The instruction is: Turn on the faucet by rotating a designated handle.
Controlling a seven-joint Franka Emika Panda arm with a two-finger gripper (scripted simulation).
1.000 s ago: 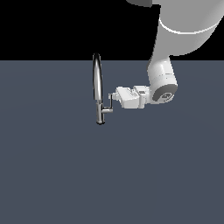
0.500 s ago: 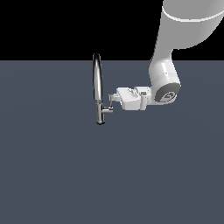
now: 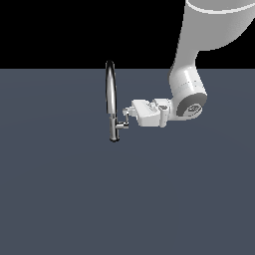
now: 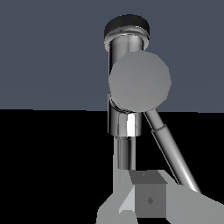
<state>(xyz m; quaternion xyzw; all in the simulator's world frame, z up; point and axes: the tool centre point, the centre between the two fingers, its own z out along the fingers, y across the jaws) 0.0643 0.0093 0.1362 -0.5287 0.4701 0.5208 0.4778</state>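
Note:
The chrome faucet (image 3: 110, 89) stands upright on the dark floor with its arched spout on top. Its small handle (image 3: 124, 122) sticks out low on the exterior view's right side. My gripper (image 3: 128, 114) lies level and reaches in from the right, with its tips right at the handle's bar; contact is too small to tell. In the wrist view the faucet (image 4: 124, 43) body fills the middle. The handle (image 4: 139, 81) shows its round end, and its slim bar slants toward my fingers (image 4: 148, 199). The fingers sit together, holding nothing.
The flat dark grey floor (image 3: 60, 199) spreads all around the faucet. My white arm (image 3: 187, 84) comes down from the upper right of the exterior view.
My gripper has sunk slightly toward the handle while the upper arm swung to the exterior view's right. The handle has tipped over a little.

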